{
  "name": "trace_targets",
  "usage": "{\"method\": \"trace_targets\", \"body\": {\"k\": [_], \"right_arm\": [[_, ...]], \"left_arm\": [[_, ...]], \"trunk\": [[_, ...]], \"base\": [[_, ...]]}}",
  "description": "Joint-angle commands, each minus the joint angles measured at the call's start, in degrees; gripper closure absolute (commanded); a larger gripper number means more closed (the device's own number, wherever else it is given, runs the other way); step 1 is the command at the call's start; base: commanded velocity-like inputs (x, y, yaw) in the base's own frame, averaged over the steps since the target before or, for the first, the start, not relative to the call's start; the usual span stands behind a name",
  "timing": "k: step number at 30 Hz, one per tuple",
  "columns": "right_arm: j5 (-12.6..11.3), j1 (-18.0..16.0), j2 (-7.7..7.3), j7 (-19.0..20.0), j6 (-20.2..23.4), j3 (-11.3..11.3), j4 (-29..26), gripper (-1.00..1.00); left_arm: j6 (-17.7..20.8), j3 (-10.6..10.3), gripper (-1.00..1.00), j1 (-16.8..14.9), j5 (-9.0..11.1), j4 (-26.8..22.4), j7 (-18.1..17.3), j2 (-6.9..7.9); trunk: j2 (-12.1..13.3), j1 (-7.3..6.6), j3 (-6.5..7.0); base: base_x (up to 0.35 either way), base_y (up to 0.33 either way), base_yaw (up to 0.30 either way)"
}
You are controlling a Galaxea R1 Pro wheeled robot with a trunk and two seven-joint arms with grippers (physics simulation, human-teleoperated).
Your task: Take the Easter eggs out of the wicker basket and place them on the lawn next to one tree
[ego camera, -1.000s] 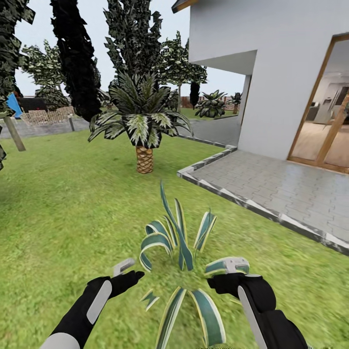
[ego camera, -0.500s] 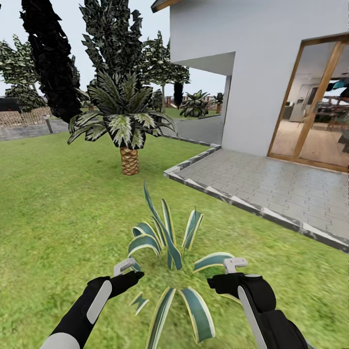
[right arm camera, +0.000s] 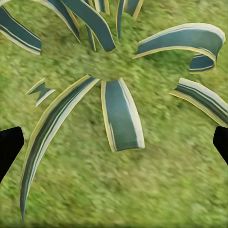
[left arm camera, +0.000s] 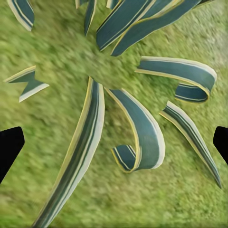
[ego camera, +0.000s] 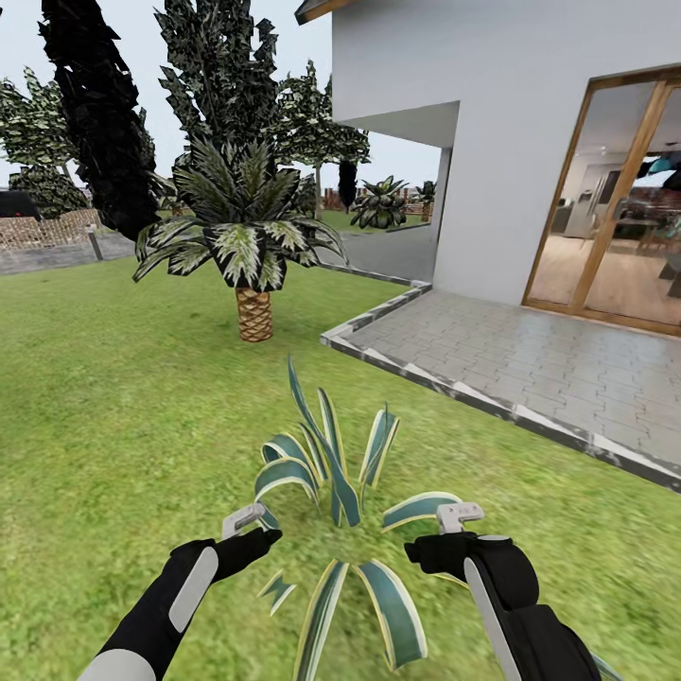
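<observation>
Green mottled lawn [ego camera: 113, 407] under both empty, wide-open grippers.
Left gripper [ego camera: 248, 530] and right gripper [ego camera: 454, 530] flank a teal-striped, yellow-edged spiky plant [ego camera: 336, 492]; the head view adds a paved grey patio [ego camera: 530, 359].

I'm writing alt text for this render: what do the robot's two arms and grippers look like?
Both arms are matte black, each with a long pale grey panel along the forearm. The left gripper and the right gripper are small light grey blocky pieces on black wrists. In the wrist views the fingertips appear as plain black wedges.
</observation>
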Motion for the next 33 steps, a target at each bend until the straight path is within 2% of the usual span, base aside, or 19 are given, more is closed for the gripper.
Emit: {"method": "trace_targets", "body": {"k": [1,12,33], "right_arm": [[-0.1,0.0,0.01,0.0,0.2,0.0,0.0,-1.0],[-0.1,0.0,-0.02,0.1,0.2,0.0,-0.1,-1.0],[-0.1,0.0,-0.02,0.1,0.2,0.0,-0.1,-1.0]], "left_arm": [[0.3,0.0,-1.0,0.0,0.2,-0.1,0.1,0.0],[0.3,0.0,-1.0,0.0,0.2,-0.1,0.0,0.03],[0.3,0.0,-1.0,0.0,0.2,0.0,0.1,0.06]], "trunk": [[0.0,0.0,-0.06],[0.0,0.0,-0.06],[0.0,0.0,-0.06]], "base": [[0.0,0.029,0.0],[0.0,0.089,-0.062],[0.0,0.005,-0.18]]}}
